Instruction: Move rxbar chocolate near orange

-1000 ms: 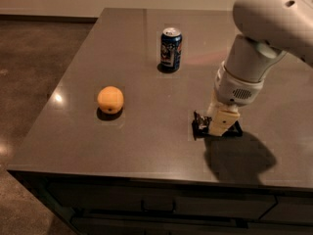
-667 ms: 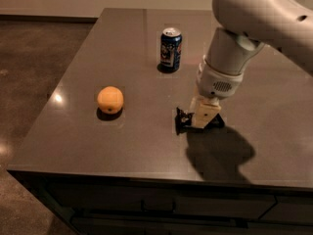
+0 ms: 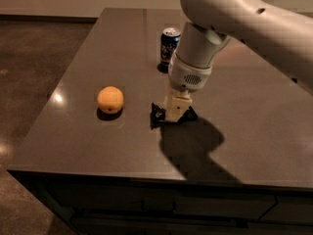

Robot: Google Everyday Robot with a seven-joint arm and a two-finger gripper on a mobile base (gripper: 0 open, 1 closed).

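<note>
The orange (image 3: pixel 110 99) sits on the dark table (image 3: pixel 259 102), left of centre. My gripper (image 3: pixel 174 114) points down just right of the orange, at table level. It is shut on the rxbar chocolate (image 3: pixel 157 115), a small black bar whose ends stick out on either side of the pale fingers. The bar's left end is about a hand's width from the orange. My large white arm comes in from the upper right and hides part of the table behind it.
A blue soda can (image 3: pixel 169 45) stands upright behind the gripper, towards the far side. The table's front edge (image 3: pixel 146 173) runs close below the gripper, and its left edge drops to a brown floor (image 3: pixel 34 72).
My gripper has moved left across the table with the rxbar chocolate in it, closer to the orange. The orange and the can have not moved.
</note>
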